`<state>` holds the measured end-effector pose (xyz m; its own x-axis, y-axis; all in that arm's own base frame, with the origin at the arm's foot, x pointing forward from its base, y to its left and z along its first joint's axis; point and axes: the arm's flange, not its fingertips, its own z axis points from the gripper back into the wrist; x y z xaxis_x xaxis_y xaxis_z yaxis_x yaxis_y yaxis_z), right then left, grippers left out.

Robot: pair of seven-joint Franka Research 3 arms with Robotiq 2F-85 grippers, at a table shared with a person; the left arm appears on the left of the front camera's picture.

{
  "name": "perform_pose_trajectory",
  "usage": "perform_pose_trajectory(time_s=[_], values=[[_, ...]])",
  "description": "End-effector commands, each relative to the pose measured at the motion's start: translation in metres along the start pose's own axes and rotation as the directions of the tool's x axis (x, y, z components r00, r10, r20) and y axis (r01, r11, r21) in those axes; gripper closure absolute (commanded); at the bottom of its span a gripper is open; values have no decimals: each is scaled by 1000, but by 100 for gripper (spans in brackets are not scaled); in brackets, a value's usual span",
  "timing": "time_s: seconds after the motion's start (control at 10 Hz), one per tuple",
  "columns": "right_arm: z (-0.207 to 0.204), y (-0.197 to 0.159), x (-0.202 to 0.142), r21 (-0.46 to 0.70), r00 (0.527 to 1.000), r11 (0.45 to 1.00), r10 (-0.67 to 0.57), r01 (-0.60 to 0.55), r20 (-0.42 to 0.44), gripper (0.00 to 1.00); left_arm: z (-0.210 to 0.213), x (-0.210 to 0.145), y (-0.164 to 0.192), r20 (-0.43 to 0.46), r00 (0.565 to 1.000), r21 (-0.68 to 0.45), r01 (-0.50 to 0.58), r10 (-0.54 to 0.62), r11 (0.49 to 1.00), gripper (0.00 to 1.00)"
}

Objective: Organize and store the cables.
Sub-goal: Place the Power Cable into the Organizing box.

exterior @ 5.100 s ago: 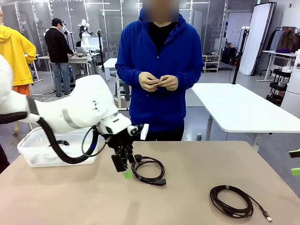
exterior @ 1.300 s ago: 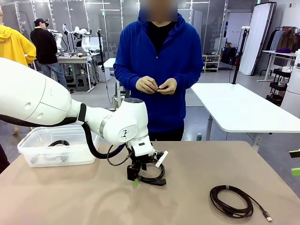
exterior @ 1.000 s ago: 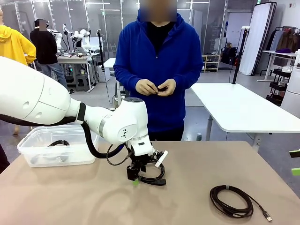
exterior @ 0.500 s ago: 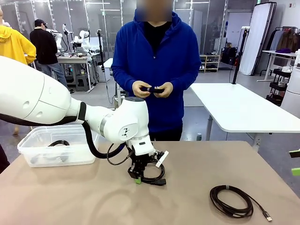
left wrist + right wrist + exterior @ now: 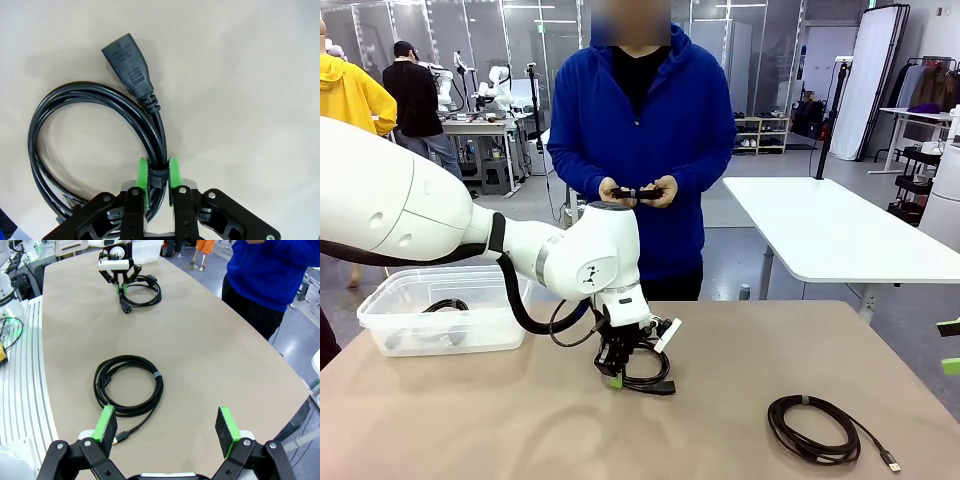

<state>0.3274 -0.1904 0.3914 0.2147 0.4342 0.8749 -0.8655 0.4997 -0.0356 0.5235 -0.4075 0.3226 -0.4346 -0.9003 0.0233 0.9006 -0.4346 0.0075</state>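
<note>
1. At mid-table, the left gripper (image 5: 159, 172) is clamped tight on a coiled cable (image 5: 156, 131) at its tie; the coil lies flat, so the grasp looks made.
2. Next calls for lifting and carrying it left to the clear bin (image 5: 380, 310), where another cable (image 5: 445, 303) lies.
3. Right gripper (image 5: 167, 422) gapes wide, empty, above a second coil (image 5: 158, 382).
4. Tan table (image 5: 470, 430); busy lab, person in blue opposite.

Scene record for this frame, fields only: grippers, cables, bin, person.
left gripper: shut on cable 1 at its tie
right gripper: open, empty, facing cable 2
cable 2: coiled on the table, free
bin: clear, far left, cable 3 inside
person: hands hold a small black item
</note>
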Motion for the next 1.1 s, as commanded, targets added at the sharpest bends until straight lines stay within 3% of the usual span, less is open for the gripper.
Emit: perform_pose_trajectory(time_s=[0.0, 0.1, 0.4, 1.0], values=[[1, 2, 2, 6, 1000, 1000, -12, 12, -7, 0, 38, -2, -3, 41, 997, -35, 67, -66, 997, 100], [1, 2, 2, 6, 1000, 1000, -12, 12, -7, 0, 57, -4, -3, 9, 996, -54, 95, -94, 994, 100], [1, 2, 2, 6, 1000, 1000, -12, 12, -7, 0, 133, 1, -9, -46, 997, 51, 59, -57, 997, 100], [1, 2, 2, 6, 1000, 1000, -12, 12, -7, 0, 157, 5, -11, -45, 997, 85, 66, -62, 994, 100]])
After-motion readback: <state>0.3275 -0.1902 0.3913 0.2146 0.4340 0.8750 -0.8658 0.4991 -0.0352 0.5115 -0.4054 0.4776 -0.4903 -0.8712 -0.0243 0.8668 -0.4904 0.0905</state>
